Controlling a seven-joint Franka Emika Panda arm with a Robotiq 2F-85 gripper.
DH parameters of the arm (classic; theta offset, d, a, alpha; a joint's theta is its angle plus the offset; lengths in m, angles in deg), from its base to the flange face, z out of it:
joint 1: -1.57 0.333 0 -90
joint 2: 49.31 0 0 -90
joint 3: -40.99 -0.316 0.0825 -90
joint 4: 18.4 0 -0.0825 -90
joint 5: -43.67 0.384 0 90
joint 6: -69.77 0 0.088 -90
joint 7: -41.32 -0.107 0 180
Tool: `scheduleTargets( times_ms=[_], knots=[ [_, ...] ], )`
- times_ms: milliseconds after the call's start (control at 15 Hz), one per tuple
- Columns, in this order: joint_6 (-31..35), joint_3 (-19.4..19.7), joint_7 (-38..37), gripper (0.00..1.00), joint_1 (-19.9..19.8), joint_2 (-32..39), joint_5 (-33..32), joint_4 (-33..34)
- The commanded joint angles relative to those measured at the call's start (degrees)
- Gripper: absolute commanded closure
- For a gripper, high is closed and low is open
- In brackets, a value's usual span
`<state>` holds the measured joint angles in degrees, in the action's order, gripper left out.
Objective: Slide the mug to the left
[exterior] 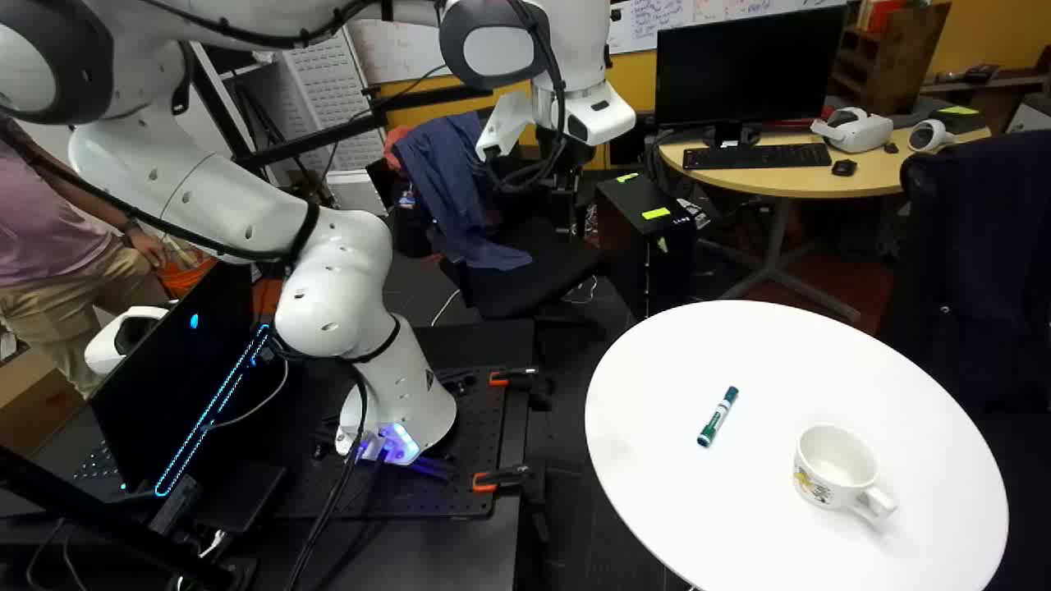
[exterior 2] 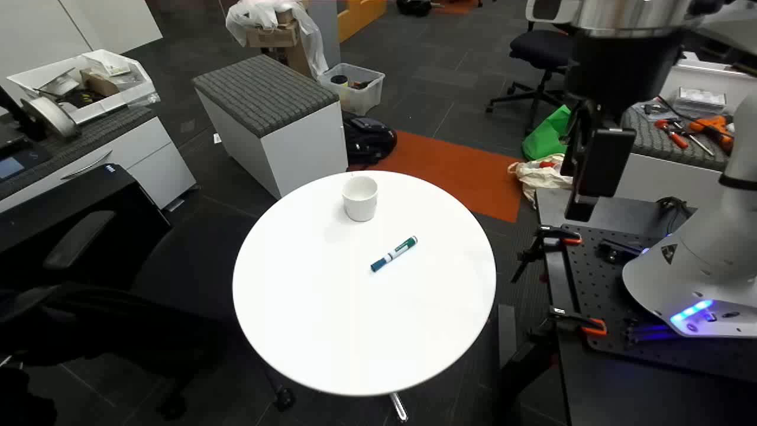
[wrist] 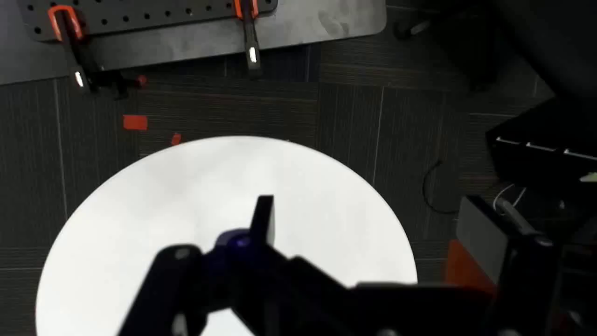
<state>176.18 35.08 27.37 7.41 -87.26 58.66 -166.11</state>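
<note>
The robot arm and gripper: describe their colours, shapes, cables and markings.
The arm is white and rounded, with dark grey joint covers around pale oval discs. Black cables run along it, and black bands wrap it. Its base bears a small dark triangle marking and a blue-violet light. The gripper is black and angular; its jaws have grey inner faces.

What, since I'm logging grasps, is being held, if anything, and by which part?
Nothing: the gripper is open and empty; the mug stands on the table, untouched.
</note>
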Motion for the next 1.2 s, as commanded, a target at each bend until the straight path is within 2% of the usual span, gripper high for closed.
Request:
scheduleTargets(
  times_ms=[0,533,867,1133],
  knots=[
    [-0.2,-0.5,0.3,0.0,-0.7,0.0,0.3,0.1],
    [0.7,-0.9,-0.2,0.0,-1.0,-0.2,-0.2,-0.1],
    [7.1,-1.8,-1.1,0.0,-2.9,1.3,-2.8,0.0],
    [15.5,-2.2,-1.0,0.0,-5.1,4.2,-7.7,-0.1]
  ],
)
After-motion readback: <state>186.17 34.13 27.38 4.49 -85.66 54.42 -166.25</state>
